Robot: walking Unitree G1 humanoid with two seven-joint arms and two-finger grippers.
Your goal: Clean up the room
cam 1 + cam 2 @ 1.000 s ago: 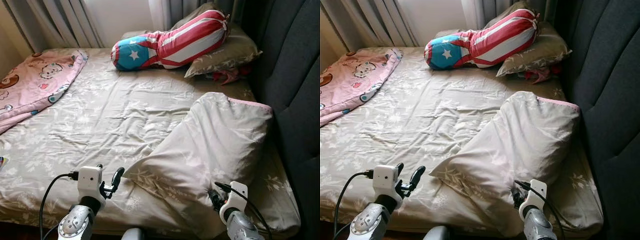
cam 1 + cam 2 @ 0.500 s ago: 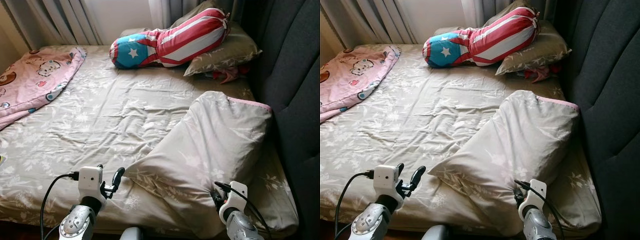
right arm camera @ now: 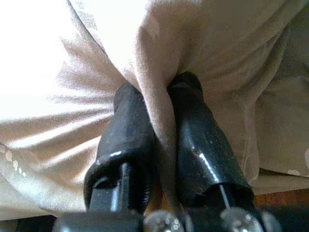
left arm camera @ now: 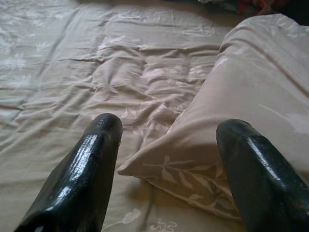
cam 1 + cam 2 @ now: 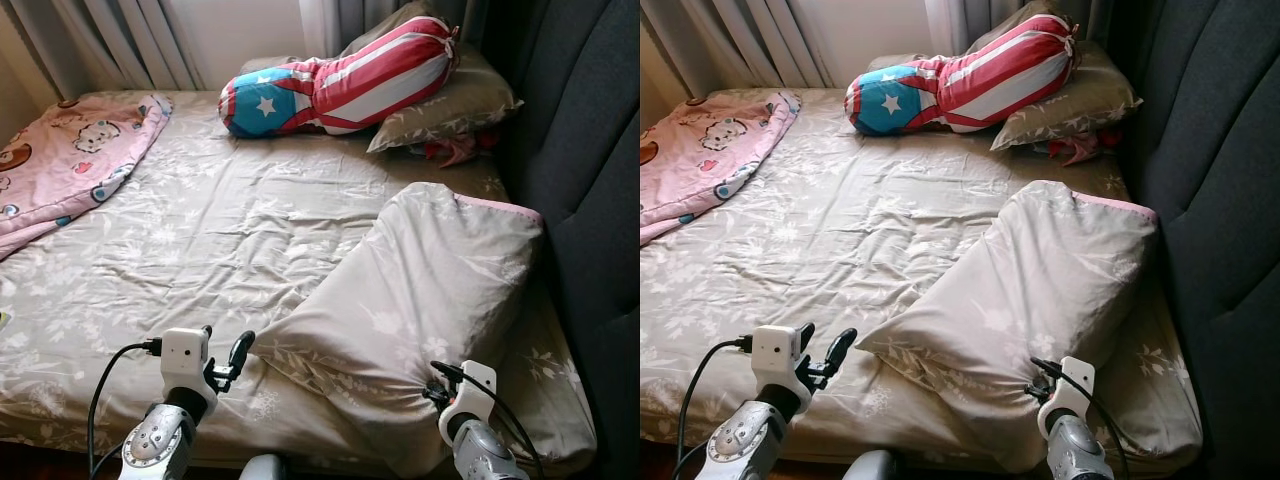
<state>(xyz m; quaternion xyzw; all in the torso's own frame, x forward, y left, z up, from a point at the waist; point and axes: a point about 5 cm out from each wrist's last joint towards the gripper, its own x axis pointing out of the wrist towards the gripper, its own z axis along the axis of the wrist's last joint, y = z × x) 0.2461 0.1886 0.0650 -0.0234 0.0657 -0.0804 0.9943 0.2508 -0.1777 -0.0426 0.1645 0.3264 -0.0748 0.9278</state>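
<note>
A big beige floral pillow (image 5: 430, 290) lies askew on the bed's right side, one end against the dark headboard. My right gripper (image 5: 432, 392) is shut on a fold of the pillow's cover (image 3: 157, 104) at its near edge, the cloth pinched between both fingers (image 3: 130, 130). My left gripper (image 5: 225, 358) hovers open just left of the pillow's near corner (image 4: 145, 166), fingers spread with nothing between them.
A red, white and blue star bolster (image 5: 335, 85) rests on a second beige pillow (image 5: 450, 105) at the far end. A pink cartoon blanket (image 5: 65, 165) lies far left. The rumpled sheet (image 5: 190, 240) covers the mattress. A dark padded headboard (image 5: 590, 150) runs along the right.
My left gripper has edged slightly right toward the pillow's corner. The view shifted a little between the earliest frame and now. The right gripper still holds the pillow's edge.
</note>
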